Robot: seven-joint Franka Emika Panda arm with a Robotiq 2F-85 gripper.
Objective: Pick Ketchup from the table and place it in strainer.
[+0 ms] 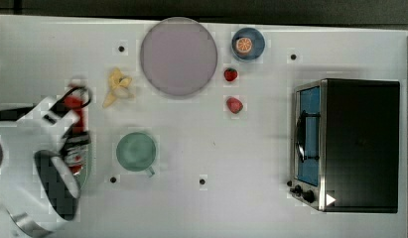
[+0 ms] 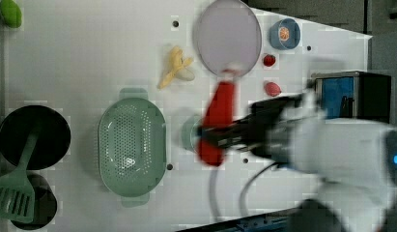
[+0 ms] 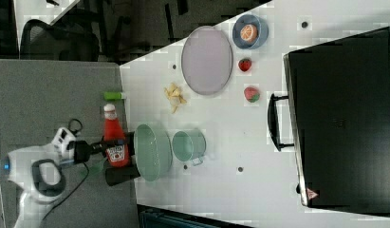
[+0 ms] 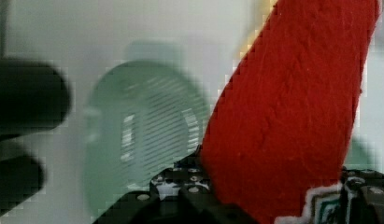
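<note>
A: What is the gripper (image 2: 220,133) doing?

B: It is gripping the ketchup (image 2: 219,116). The fingers are standing partly open, clamped on the bottle's lower body. In the wrist view the bottle (image 4: 297,107) is sitting between the black fingers (image 4: 189,186), with its label edge showing by them.

A: Is the bottle touching the table (image 2: 90,58)?

B: No, it is hanging in the air. In the left view it is blurred, cap toward the plate (image 2: 227,36), and it is covering part of the cup (image 2: 189,133).

A: And the strainer (image 2: 132,145)?

B: It is lying on the table at the left view's left of the bottle, apart from it, with nothing in it. In the right view the ketchup (image 3: 115,137) is hovering just beside the strainer (image 3: 152,152), on its side away from the cup (image 3: 189,145).

A: What else is lying on the table?

B: A banana (image 1: 117,87) is lying near the plate (image 1: 178,56), and two strawberries (image 1: 231,75) are lying beside the plate's other edge. A bowl (image 1: 248,43) with an orange slice is sitting near the top view's upper edge of the table, and a toaster oven (image 1: 350,144) is standing at the top view's right end.
</note>
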